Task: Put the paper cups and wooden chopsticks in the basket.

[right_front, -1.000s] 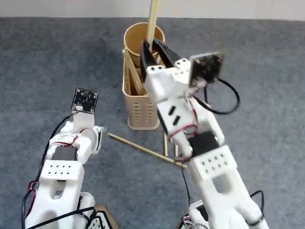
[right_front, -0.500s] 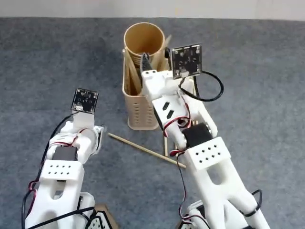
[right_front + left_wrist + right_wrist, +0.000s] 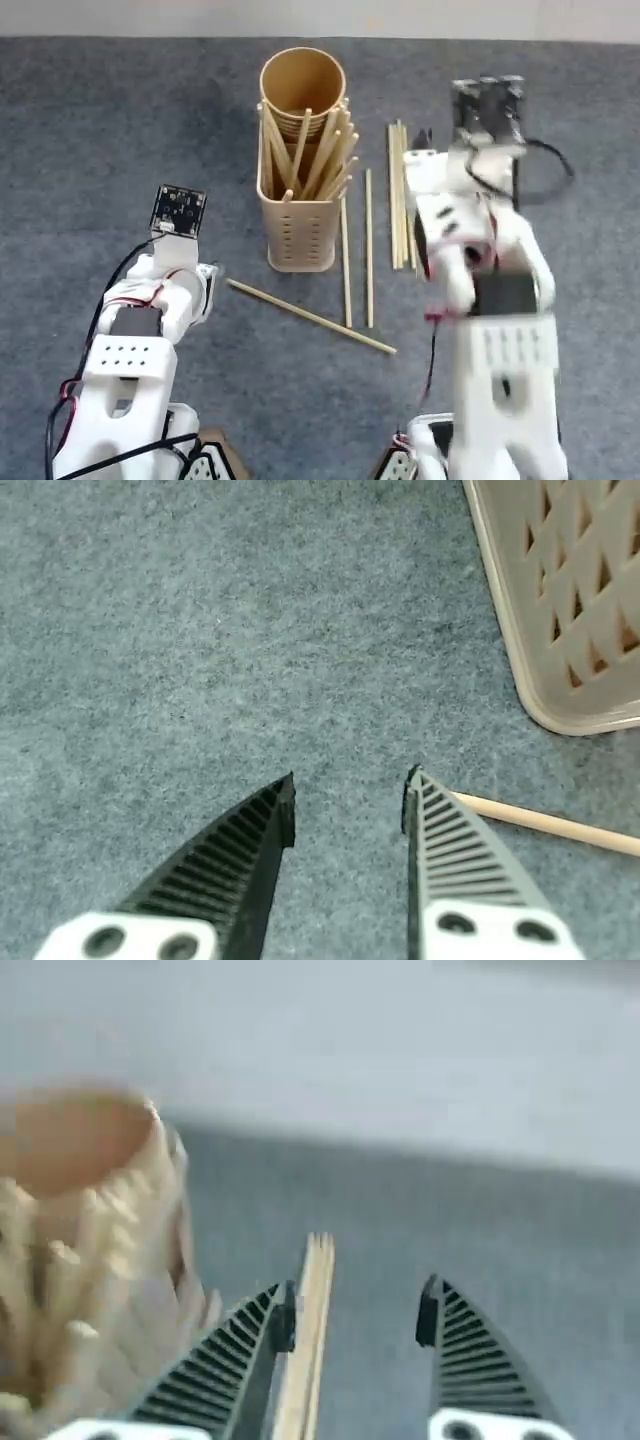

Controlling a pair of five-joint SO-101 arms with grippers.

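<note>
Saw a tan basket (image 3: 298, 240) standing upright on the grey carpet (image 3: 120, 120). Found the paper cups (image 3: 302, 80) stacked inside its far end. Found a bunch of wooden chopsticks (image 3: 318, 165) leaning inside it too, right next to the cups.

Spotted more sticks lying flat on the carpet. Saw two single chopsticks (image 3: 368, 250) side by side, just beside the basket. Saw a bundle of chopsticks (image 3: 400, 200) a bit farther out on that same side. Saw one slanted chopstick (image 3: 310, 316) on the near side of the basket, close to it.

Looked at the left gripper (image 3: 350, 790) low over the bare carpet, near a bottom corner of the basket. Found its fingers a little way apart, with nothing between them. Saw the tip of the slanted chopstick right beside one finger.

Looked at the right gripper (image 3: 355, 1310) up over the bundle of chopsticks, off to the side of the basket. Found its fingers wide apart and holding nothing, with the bundle's end showing next to one finger.
</note>
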